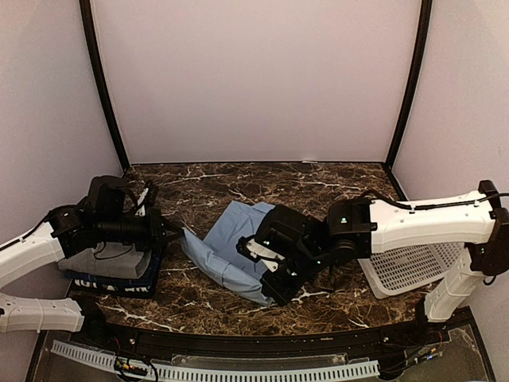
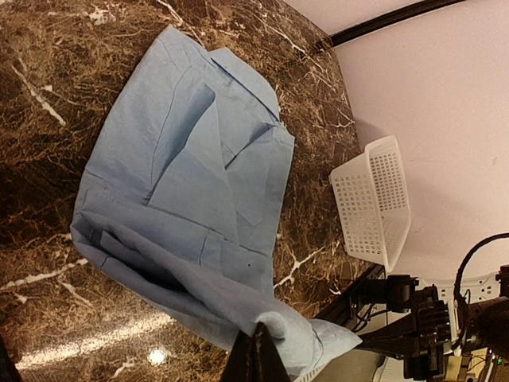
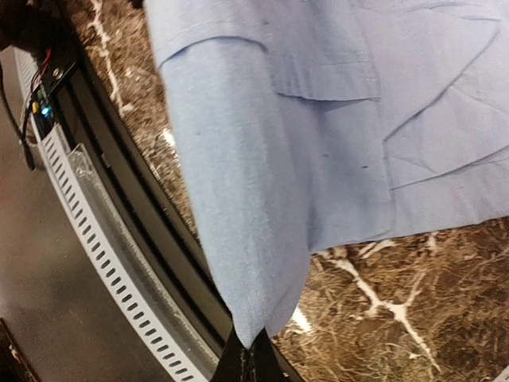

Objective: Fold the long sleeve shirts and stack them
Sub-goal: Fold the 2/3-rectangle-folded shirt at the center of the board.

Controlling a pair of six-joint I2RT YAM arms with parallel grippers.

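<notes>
Grey shirt [image 1: 103, 259] lies folded on the dark navy shirt [image 1: 115, 281] at the far left of the marble table [image 1: 334, 179], a two-piece stack. The left arm reaches across above it.

Left gripper [image 1: 176, 232]: fingers [image 2: 256, 360] pinched together on a corner of the light blue shirt [image 1: 227, 239]. The bite takes in only the tip of the cloth.

The light blue shirt is at table centre, rumpled, with panels lapped unevenly and part of it raised off the marble between the two arms.

Right gripper [image 1: 269, 274]: fingers [image 3: 250, 362] clamped on a narrow point of the near hem, close to the front rail [image 3: 103, 239].

White lattice basket [image 1: 413, 267] sits at the far right, apart from the cloth.

Risks, as I judge them:
- Both grips are thin, so tension between the arms could pull a corner free.
- Uneven lifting would lock in the skewed laps.
- The left arm, or trailing cloth, could drag the stack out of square.
- Slack near the rail could snag or slide over the edge.
</notes>
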